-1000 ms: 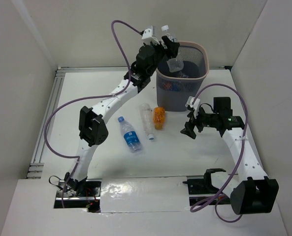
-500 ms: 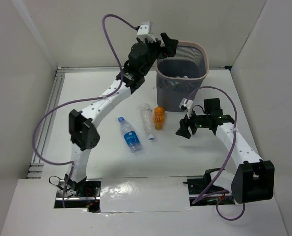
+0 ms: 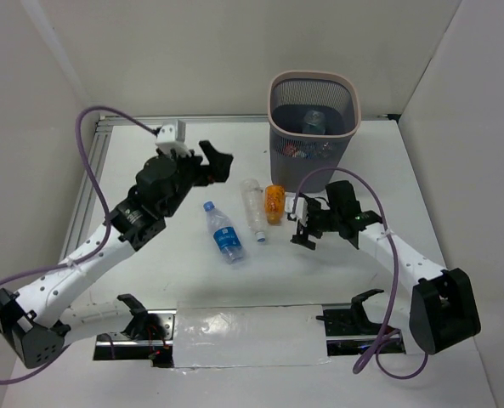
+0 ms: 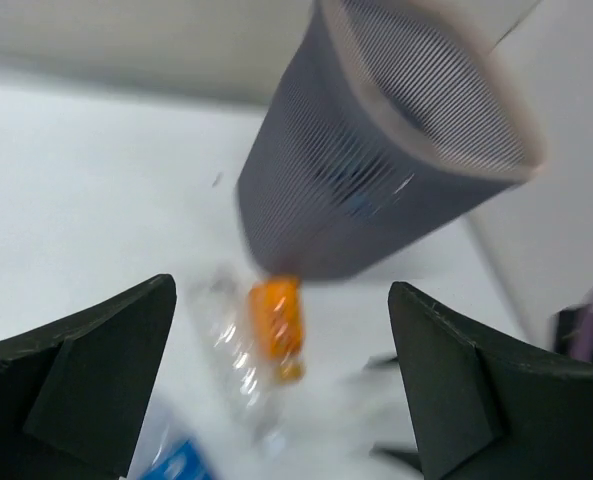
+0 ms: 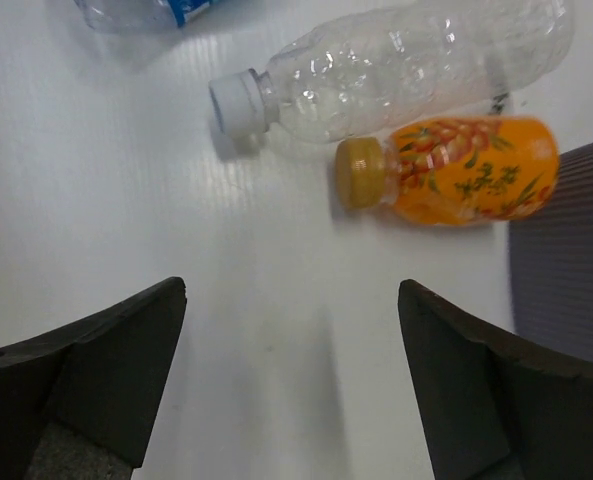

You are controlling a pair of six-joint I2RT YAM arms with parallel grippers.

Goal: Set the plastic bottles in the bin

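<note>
Bin (image 3: 313, 76) is standing upright at about 1 o'clock on the tabletop (image 3: 260, 280), and through the mesh I can see at least one clear bottle (image 3: 312, 120) already inside, plus some blue and red bits I can't make out. Three bottles are lying on the tabletop off the bin's 7 o'clock side: the orange bottle (image 3: 274, 203) is nearest the bin, the plain clear bottle (image 3: 252, 208) is right beside it at its 9 o'clock, and the blue-label bottle (image 3: 223, 231) sits a bit further out at 8 o'clock. My right pincer (image 3: 301, 228) hangs near the orange one at roughly its 4 o'clock, jaws spread wide with nothing in them. The left pincer (image 3: 218, 161) is up at 11 o'clock from the clear bottle, also wide open and empty.
</note>
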